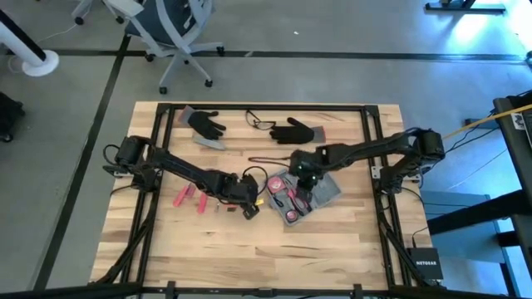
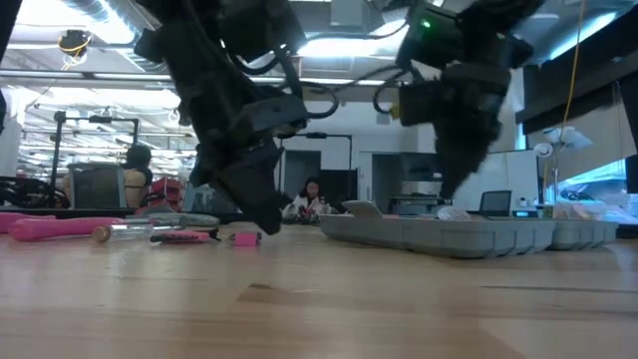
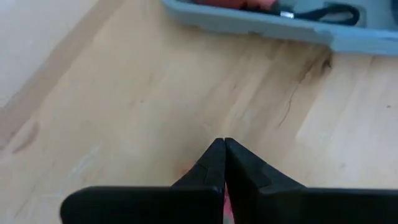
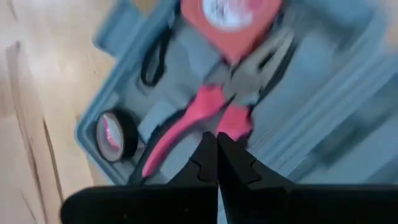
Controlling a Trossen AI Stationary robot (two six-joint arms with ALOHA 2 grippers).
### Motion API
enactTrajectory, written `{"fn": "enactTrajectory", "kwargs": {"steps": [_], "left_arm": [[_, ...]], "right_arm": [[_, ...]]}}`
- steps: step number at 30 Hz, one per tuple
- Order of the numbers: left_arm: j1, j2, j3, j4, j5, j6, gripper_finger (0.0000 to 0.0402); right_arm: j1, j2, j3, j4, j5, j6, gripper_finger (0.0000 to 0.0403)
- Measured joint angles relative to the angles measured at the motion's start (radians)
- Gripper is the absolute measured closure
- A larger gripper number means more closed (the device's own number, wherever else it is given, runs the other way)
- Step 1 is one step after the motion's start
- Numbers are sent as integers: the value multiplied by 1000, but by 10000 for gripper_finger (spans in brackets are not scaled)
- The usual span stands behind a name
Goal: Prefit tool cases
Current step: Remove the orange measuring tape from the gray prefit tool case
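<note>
Showing the open tool case (image 1: 312,193) lying flat on the wooden table (image 1: 332,249) right of centre, with pink-handled pliers (image 4: 205,118), a red tape measure (image 4: 231,18) and a roll of black tape (image 4: 112,135) seated in its moulded slots. The right gripper (image 4: 217,149) hangs directly above the pliers with its fingers pressed together and nothing between them; the left gripper (image 3: 224,163) is likewise closed and empty, low over bare wood just beside the case's near edge. Loose pink tools (image 1: 189,196) lie to the left, right up to the left gripper's fingertips, and black gloves (image 1: 205,124) lie at the far side of the table. Risks, as a judgement: a closed right gripper descending on the pliers would push rather than grasp, possibly popping them from their slot or tilting the light case. The two arms meet close together near the case, so a sideways move by either could bring them into contact. A low left gripper sweeping toward the case could shove it across the table.
</note>
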Motion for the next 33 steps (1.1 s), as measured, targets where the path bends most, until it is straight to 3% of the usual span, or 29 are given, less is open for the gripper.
{"fn": "enactTrajectory", "kwargs": {"steps": [5, 9, 18, 27, 33], "left_arm": [[32, 0, 0, 0, 11, 57, 401], [107, 0, 0, 4, 64, 83, 401], [185, 8, 0, 25, 104, 143, 401], [118, 72, 0, 168, 80, 59, 402], [121, 74, 0, 192, 80, 9, 402]], "right_arm": [[41, 0, -95, 199, 37, 277, 403], [50, 0, -97, 309, 96, 390, 403], [47, 7, -43, 239, 339, 438, 403], [47, 90, -44, 300, 353, 451, 403], [42, 90, -26, 307, 448, 424, 403]]}}
